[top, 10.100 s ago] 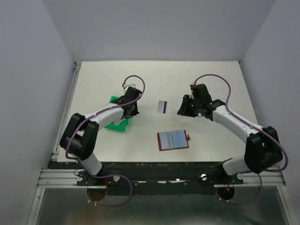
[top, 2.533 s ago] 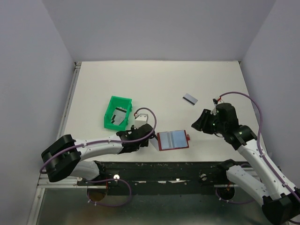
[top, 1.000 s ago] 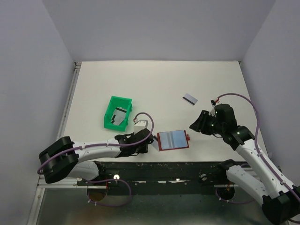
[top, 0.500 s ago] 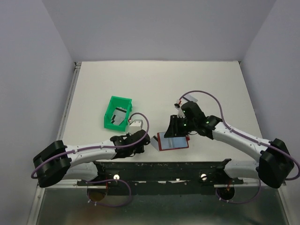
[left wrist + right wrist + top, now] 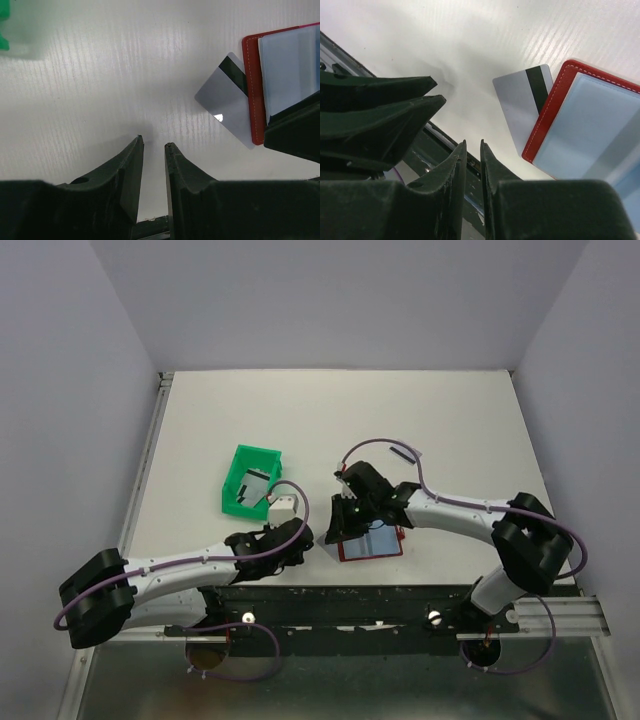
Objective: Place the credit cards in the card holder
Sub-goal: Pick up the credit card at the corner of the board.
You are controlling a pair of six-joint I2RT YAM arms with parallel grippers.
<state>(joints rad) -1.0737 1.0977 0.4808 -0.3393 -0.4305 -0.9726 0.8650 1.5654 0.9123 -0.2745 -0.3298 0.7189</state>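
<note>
The dark red card holder point(image 5: 375, 543) lies open, light blue side up, near the table's front edge. A silvery credit card point(image 5: 327, 538) with a dark stripe pokes out from under its left edge; the left wrist view shows this card point(image 5: 227, 105) beside the holder's red border point(image 5: 251, 90). My right gripper point(image 5: 337, 529) hovers over that card point(image 5: 519, 102) and the holder point(image 5: 590, 125), jaws narrowly apart, nothing between them. My left gripper point(image 5: 303, 541) sits just left of the card, also slightly open and empty. Another credit card point(image 5: 405, 451) lies further back.
A green plastic tray point(image 5: 231, 476) with cards point(image 5: 256, 486) in it stands back left of the holder. The table's front rail point(image 5: 350, 595) runs close in front of both grippers. My two grippers are nearly touching at the holder's left edge.
My right arm swung left from the table's right side to the holder's left edge, and its jaws narrowed. My left gripper drew back slightly from the card.
</note>
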